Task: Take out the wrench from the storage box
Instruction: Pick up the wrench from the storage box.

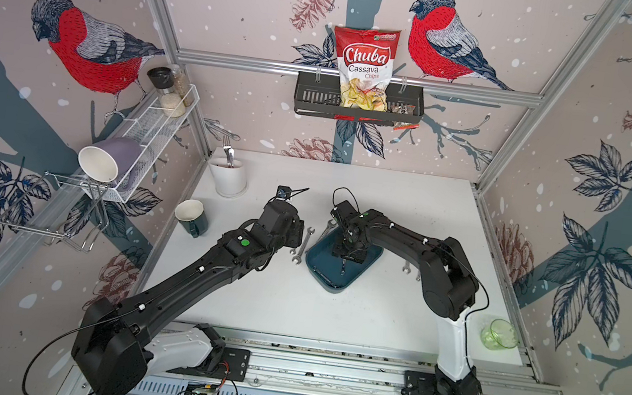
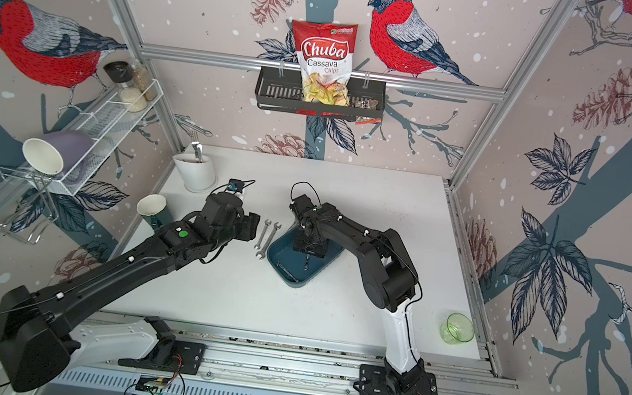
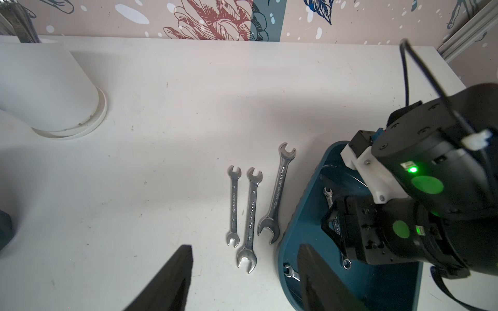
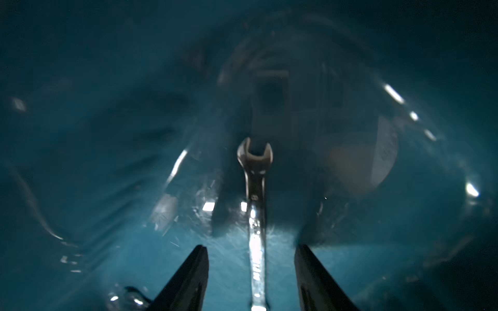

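In the storage box [image 4: 107, 242], the wrench [image 4: 256, 188] lay lengthwise between my right gripper's [image 4: 250, 246] parted fingers [image 4: 188, 277], not yet gripped.

The red snack bag [image 1: 363, 66] reads "Chuba Cassava Chips" in both top views.

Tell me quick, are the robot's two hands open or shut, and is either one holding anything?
Left gripper: open, holding nothing.
Right gripper: open, straddling a wrench in the storage box, not gripping it.
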